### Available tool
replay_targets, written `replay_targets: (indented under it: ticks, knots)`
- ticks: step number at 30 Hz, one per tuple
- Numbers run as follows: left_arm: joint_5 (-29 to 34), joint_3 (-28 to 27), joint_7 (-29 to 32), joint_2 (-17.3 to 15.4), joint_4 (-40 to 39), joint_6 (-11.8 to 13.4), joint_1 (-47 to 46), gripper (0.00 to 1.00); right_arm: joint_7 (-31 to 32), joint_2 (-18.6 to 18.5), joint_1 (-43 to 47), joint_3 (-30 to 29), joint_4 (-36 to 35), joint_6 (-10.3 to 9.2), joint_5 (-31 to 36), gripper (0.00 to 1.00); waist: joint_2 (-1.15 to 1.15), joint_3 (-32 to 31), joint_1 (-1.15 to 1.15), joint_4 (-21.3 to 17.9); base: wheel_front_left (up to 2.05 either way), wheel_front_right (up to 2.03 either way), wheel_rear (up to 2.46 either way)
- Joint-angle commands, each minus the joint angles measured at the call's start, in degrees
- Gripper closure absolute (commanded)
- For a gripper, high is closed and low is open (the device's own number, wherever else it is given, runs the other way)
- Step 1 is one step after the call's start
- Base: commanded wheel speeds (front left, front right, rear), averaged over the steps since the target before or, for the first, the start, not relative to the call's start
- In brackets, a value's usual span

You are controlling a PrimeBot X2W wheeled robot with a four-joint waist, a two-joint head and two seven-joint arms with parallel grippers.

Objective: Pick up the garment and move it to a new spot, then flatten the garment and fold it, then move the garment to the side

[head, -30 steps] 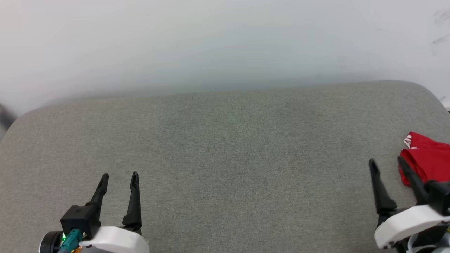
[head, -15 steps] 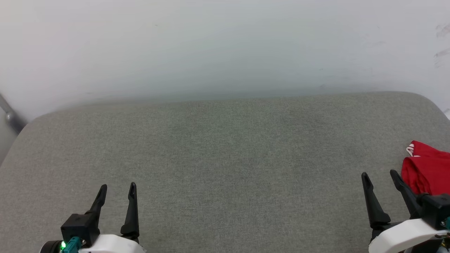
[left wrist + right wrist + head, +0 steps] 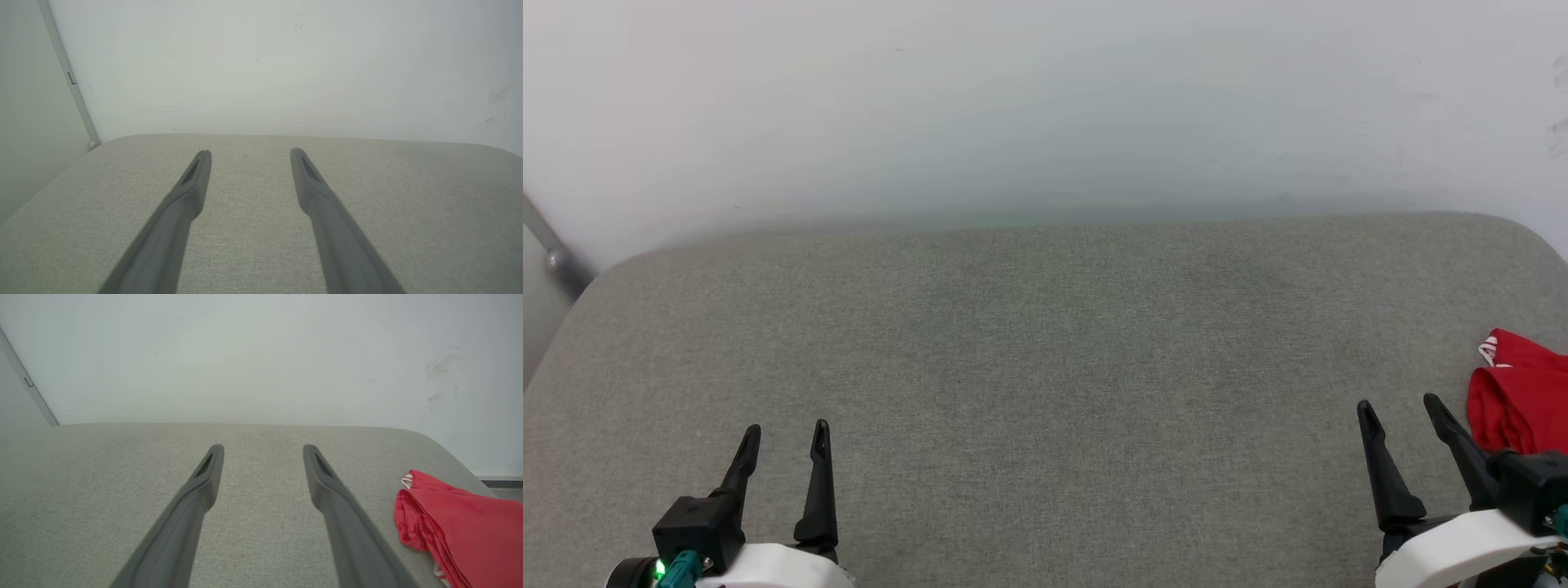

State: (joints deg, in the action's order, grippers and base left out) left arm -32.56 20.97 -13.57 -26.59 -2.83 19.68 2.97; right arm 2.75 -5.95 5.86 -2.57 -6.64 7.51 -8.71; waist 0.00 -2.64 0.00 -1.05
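Red soft-fabric garment (image 3: 1521, 400) with striped white trim, seemingly folded, laid at the right edge of a grey woven cushioned surface (image 3: 1045, 351), just beside the right gripper (image 3: 1398, 403); right gripper and left gripper (image 3: 787, 429) spread wide, nothing clasped

Grey fabric-covered surface (image 3: 1045, 351) with rounded corners here. The red garment (image 3: 1521, 400) lies folded on it, right at the surface's right-hand edge.

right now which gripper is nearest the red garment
The right gripper: the garment lies just beside it; the left gripper sits far across the cushion.
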Motion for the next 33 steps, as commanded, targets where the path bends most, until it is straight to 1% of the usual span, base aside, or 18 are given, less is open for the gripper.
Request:
replay_targets:
  ticks: [1, 16, 17, 20, 33]
  knots:
    - [-0.23, 0.01, -0.38, 0.01, -0.11, -0.05, 0.06, 0.0, -0.27, 0.07, 0.39, 0.01, -0.37, -0.05, -0.46, 0.0, 0.0, 0.07, 0.0, 0.01, 0.0, 0.0, 0.0]
    - [-0.4, -0.13, -0.58, 0.05, -0.01, 0.16, -0.13, 0.0, 0.13, 0.2, 0.96, 0.27, -0.93, -0.05, -0.91, 0.0, 0.0, 0.47, 0.0, -0.06, 0.0, 0.0, 0.0]
    - [-0.48, -0.14, -0.6, 0.07, 0.01, 0.14, -0.18, 1.0, 0.15, 0.21, 0.99, 0.28, -0.93, -0.05, -0.94, 1.0, 0.0, 0.5, 0.0, 0.0, 0.0, 0.0, 0.0]
    - [-0.92, 0.24, -0.07, 0.91, 0.92, -0.16, 0.44, 1.0, 0.22, 0.19, 0.33, 0.29, 0.59, 0.0, -0.81, 1.0, 0.0, 0.51, 0.01, -0.02, 0.0, 0.0, 0.0]
    - [-11.65, -4.2, 3.08, 4.51, 3.52, -4.78, -1.23, 1.0, 0.83, 0.65, -1.96, -0.41, 4.02, 0.0, -15.49, 1.0, 0.0, 0.75, 0.01, 0.09, 0.0, 0.0, 0.0]
